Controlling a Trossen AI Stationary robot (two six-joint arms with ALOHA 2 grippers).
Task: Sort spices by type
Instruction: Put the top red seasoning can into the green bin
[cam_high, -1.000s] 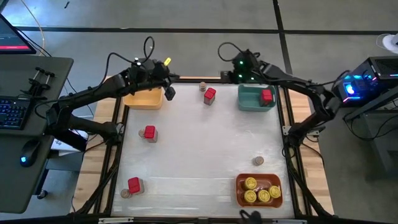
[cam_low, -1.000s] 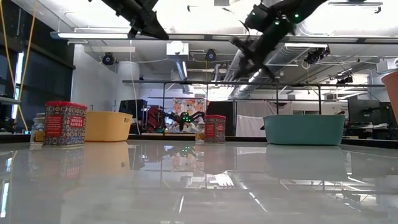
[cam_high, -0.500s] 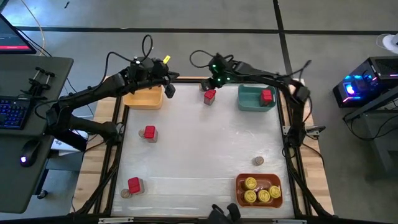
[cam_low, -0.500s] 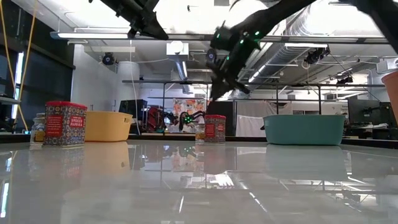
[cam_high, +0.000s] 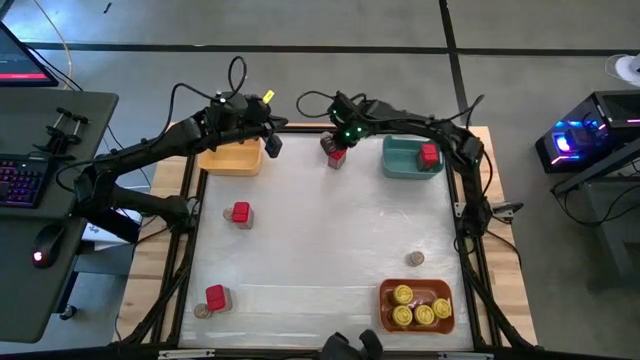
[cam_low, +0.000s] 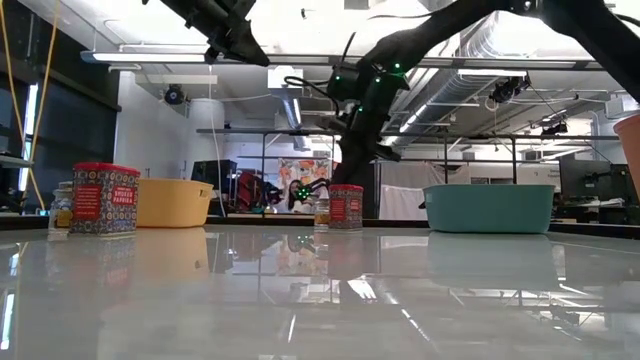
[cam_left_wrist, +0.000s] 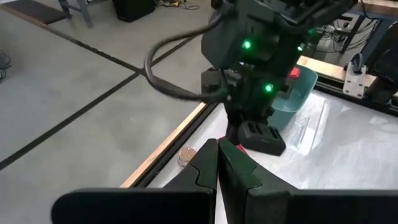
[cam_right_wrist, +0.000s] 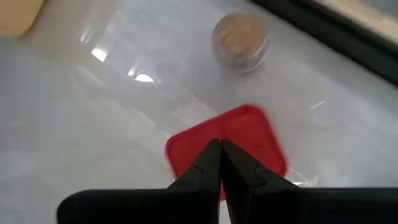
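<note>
A red spice tin (cam_right_wrist: 249, 137) stands near the table's far edge, next to a tan round jar (cam_right_wrist: 239, 34). My right gripper (cam_right_wrist: 221, 146) is shut and points steeply down over this tin (cam_high: 337, 157). Two more red tins (cam_high: 240, 213) (cam_high: 215, 296) stand on the table's left half, and another (cam_high: 429, 154) lies in the teal bin (cam_high: 400, 165). Yellow-lidded jars (cam_high: 417, 305) sit in the orange bin (cam_high: 385, 300). My left gripper (cam_high: 272, 145) hangs shut in the air beside the yellow bin (cam_high: 230, 160), with nothing in it. My right gripper's shut fingertips (cam_right_wrist: 211, 155) come from above onto the middle of the red tin's lid (cam_right_wrist: 258, 134). I cannot tell whether they touch it. The tin stands upright on the table (cam_low: 346, 207).
A tan jar (cam_high: 414, 259) stands alone on the right half, and another (cam_high: 201, 311) beside the near-left tin. The middle of the table is bare white sheet. Beyond the left edge there is a desk with a keyboard (cam_high: 20, 180).
My right gripper has moved a little from beside the teal bin toward the table's left and has come down. It has tipped more steeply downward and now stands over the red tin at the far edge. The tins and jars stand as before.
</note>
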